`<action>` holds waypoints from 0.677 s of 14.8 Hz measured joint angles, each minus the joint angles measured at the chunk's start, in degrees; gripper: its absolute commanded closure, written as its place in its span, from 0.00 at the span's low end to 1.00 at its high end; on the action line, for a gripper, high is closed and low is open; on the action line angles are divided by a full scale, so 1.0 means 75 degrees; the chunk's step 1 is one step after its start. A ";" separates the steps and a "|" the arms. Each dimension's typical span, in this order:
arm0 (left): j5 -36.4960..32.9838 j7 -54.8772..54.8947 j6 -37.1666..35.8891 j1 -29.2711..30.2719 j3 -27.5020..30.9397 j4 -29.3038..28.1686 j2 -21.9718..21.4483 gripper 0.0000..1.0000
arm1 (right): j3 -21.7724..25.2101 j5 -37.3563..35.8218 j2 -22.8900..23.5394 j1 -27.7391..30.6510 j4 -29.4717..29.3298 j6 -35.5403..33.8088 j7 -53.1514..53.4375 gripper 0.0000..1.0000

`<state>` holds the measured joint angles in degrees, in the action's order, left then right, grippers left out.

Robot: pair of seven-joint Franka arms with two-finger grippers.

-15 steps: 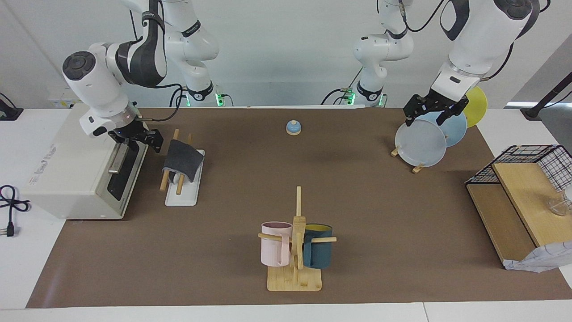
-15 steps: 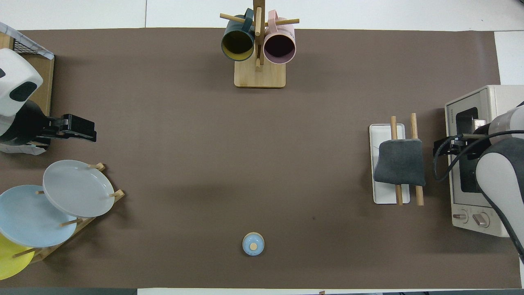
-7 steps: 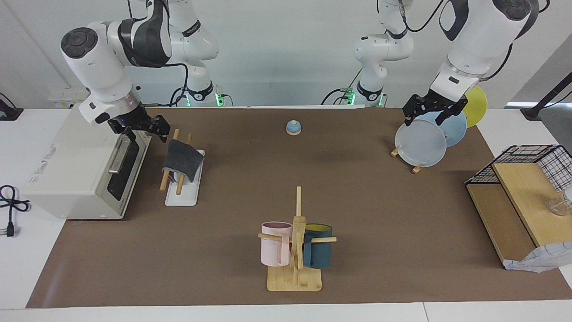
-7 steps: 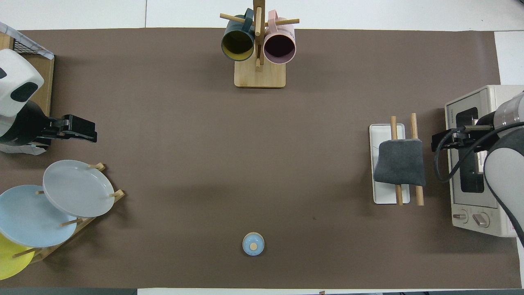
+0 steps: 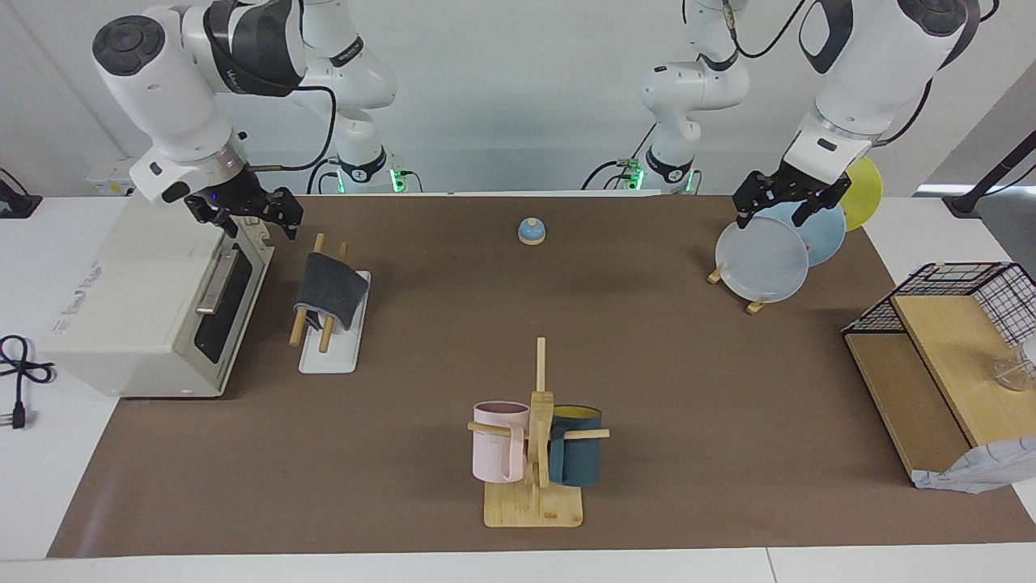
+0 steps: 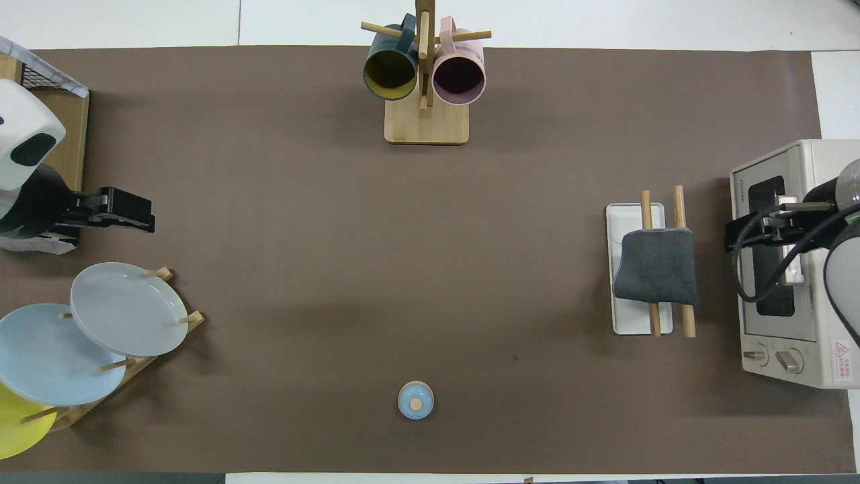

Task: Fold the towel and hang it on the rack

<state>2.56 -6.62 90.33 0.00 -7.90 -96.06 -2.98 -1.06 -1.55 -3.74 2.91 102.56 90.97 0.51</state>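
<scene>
Brown matting covers the table; the towel (image 5: 328,287) — folded, grey face out — drapes over the rack (image 5: 330,344) beside the toaster oven (image 5: 146,312); hanging looks done; right gripper (image 5: 247,212) hangs empty, jaws apart, above the oven; left gripper (image 5: 783,201) waits empty, spread, over the plates (image 5: 761,259).

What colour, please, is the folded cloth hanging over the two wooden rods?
Dark grey; the folded towel shows best in the overhead view.
</scene>
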 measured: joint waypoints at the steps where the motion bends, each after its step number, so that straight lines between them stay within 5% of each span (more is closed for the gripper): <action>1: 0.0000 0.0000 0.0000 0.0003 0.0008 0.0000 0.0000 0.00 | 0.0000 0.0000 0.0011 0.0000 -0.0105 -0.0170 0.0000 0.00; 10: 0.0000 0.0000 0.0000 0.0006 0.0010 0.0000 0.0000 0.00 | 0.0033 -0.0001 0.0354 0.0054 -0.0919 -0.0777 0.0000 0.00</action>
<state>2.55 -6.62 90.33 0.04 -7.82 -96.06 -2.98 -0.81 -1.56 -1.09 3.32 95.67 85.14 0.51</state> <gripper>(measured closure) 0.000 0.000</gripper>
